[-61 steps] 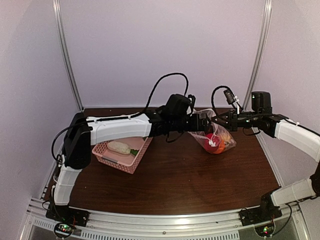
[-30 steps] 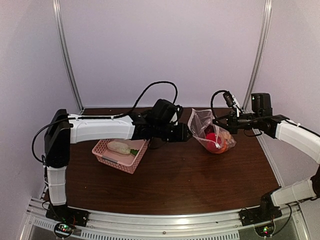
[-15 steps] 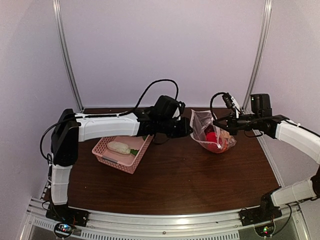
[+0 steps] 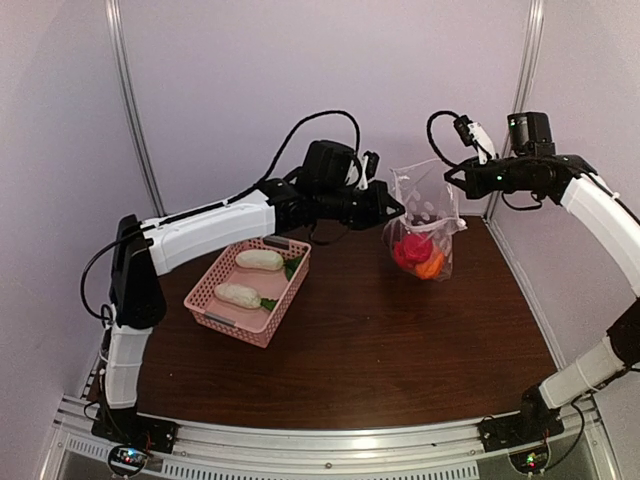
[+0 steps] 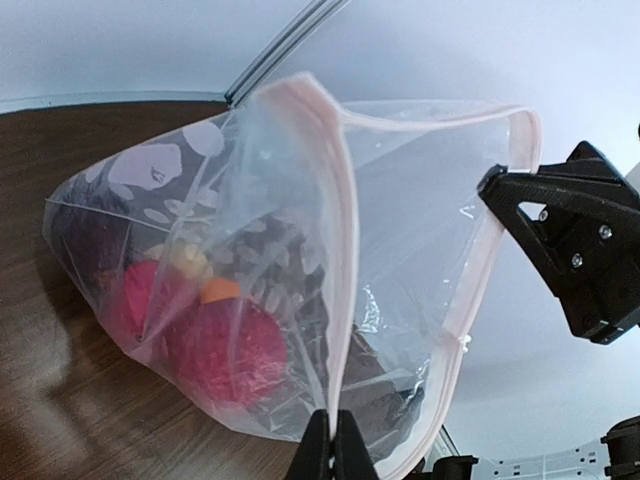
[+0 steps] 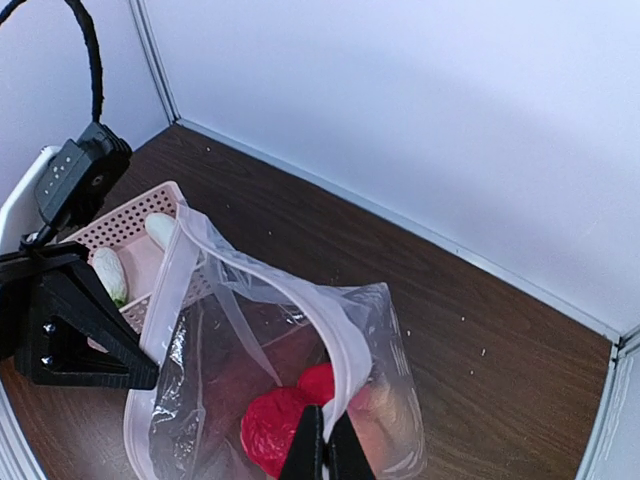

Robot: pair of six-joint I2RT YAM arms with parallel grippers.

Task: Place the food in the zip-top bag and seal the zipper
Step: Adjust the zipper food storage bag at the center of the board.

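Observation:
The clear zip-top bag hangs between both grippers above the back of the table, mouth up and pulled open. Red food and orange food lie in its bottom, and the red pieces show through the plastic. My left gripper is shut on the zipper strip at one side of the mouth. At the other side, my right gripper is shut on the strip. Two white radishes lie in the pink basket.
The pink basket stands left of the bag on the brown table, under the left forearm. White walls and metal posts close in the back and the sides.
The left gripper has shut on the bag's mouth strip. Both arms have risen and lifted the bag upright, and its mouth has spread between them. The second radish in the basket now shows.

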